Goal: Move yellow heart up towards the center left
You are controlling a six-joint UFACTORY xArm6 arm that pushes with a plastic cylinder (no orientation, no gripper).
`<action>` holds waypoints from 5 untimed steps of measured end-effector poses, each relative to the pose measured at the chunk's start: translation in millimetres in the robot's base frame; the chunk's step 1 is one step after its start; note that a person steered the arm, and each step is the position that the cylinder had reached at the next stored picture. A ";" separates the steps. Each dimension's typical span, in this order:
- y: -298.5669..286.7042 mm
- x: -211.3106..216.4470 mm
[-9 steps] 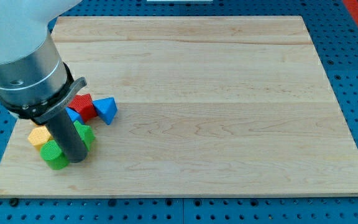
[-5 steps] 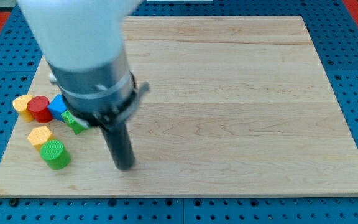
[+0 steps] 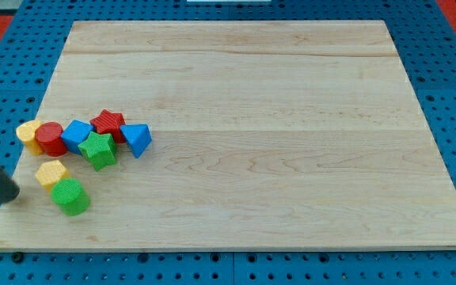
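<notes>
Rod enters cut off at the view's left edge; my tip (image 3: 8, 195) rests just left of the board (image 3: 252, 119) edge, near the yellow hexagon (image 3: 51, 172), not touching; no gripper fitted. Hexagon lies lower left, touching the green cylinder (image 3: 71, 196); heart partly hidden behind the red cylinder (image 3: 51, 138).

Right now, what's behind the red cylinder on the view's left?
The yellow heart touches the red cylinder and is partly covered by it; its hidden side cannot be seen. My tip is lower left, apart.

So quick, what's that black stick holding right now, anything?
My tip: no gripper, holds nothing; it sits at the view's left, apart from the yellow block and green cylinder.
</notes>
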State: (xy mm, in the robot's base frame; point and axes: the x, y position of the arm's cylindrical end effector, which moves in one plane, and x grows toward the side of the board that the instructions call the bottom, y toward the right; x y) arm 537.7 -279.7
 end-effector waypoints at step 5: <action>-20.0 -40.2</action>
State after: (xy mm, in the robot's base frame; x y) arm 497.5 -299.6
